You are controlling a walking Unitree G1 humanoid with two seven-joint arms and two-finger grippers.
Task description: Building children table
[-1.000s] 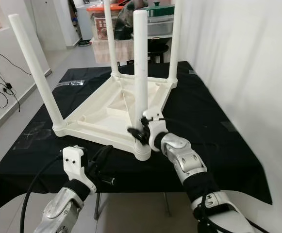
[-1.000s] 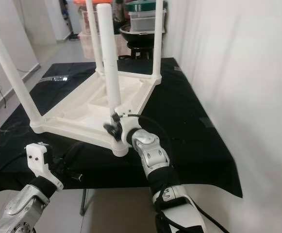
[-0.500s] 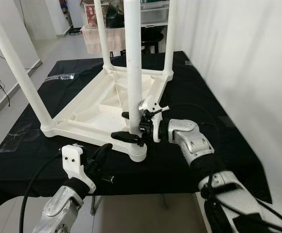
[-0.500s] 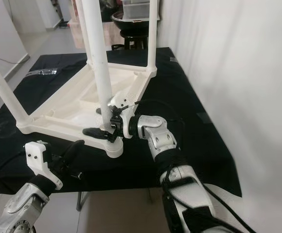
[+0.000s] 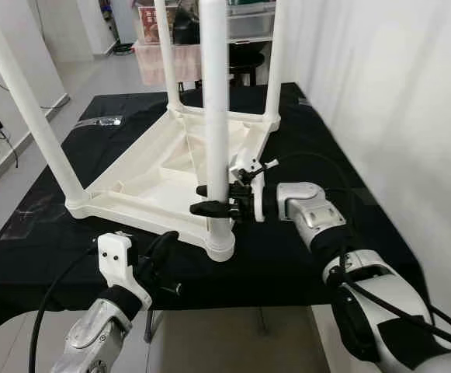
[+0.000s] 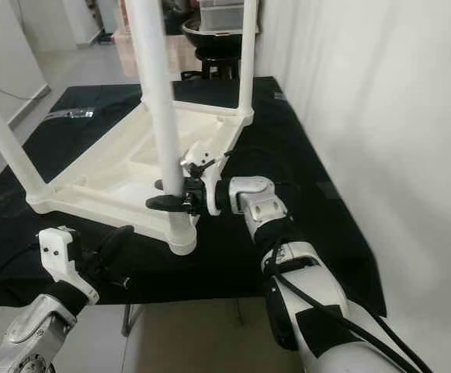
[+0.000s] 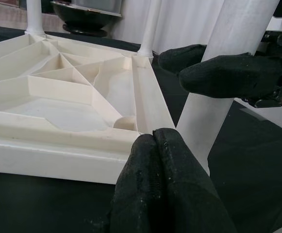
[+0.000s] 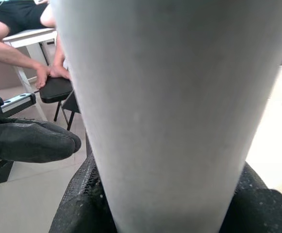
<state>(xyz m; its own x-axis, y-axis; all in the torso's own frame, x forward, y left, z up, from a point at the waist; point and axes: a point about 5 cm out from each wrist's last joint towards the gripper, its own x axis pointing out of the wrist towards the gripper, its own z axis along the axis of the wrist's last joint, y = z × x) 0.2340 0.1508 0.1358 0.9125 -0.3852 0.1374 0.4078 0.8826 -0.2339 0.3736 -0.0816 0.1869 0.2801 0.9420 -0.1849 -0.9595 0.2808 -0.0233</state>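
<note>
Gripping table leg [image 5: 216, 116], right gripper [image 5: 213, 200]

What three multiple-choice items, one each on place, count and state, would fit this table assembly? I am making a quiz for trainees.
1. Where does the upturned white table rest?
A. on a black-covered table
B. on the floor
C. on a chair

2. How many legs stand up from it?
A. two
B. three
C. four

3. What is the right gripper doing?
A. hanging idle
B. clasping the near leg
C. lying flat on the cloth

Key: 1 A, black cloth lies beneath it; 2 C, one leg at each corner; 3 B, its fingers sit either side of the leg.
</note>
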